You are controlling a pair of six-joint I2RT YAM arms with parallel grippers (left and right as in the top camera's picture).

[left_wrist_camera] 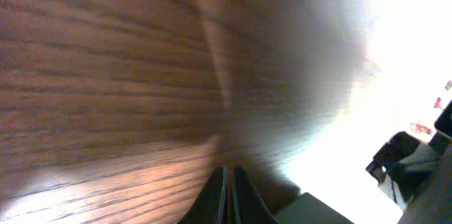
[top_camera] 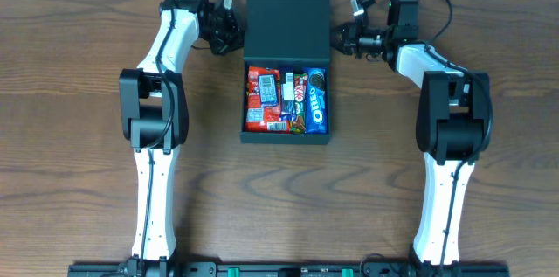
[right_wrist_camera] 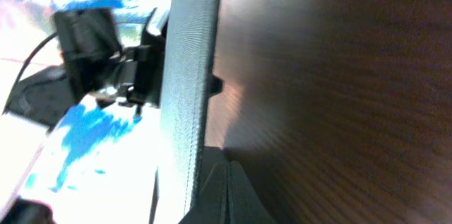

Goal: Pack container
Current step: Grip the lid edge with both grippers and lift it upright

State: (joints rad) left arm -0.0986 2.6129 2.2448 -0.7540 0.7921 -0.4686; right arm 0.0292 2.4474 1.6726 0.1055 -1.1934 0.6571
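Observation:
The dark teal container (top_camera: 286,138) sits at the table's middle back, its hinged lid (top_camera: 287,24) open and lying flat behind it. Inside are several snack packets, among them red ones (top_camera: 264,95) and a blue Oreo pack (top_camera: 316,102). My left gripper (top_camera: 234,37) is shut and empty, at the lid's left edge; in the left wrist view its fingers (left_wrist_camera: 229,181) are pressed together low over the wood. My right gripper (top_camera: 337,41) is shut and empty, at the lid's right edge; in the right wrist view the fingertips (right_wrist_camera: 227,174) lie beside the lid's edge (right_wrist_camera: 191,75).
The brown wooden table (top_camera: 79,93) spreads to both sides of the container. A white wall runs along the back edge. Both arms reach from the front edge to the back.

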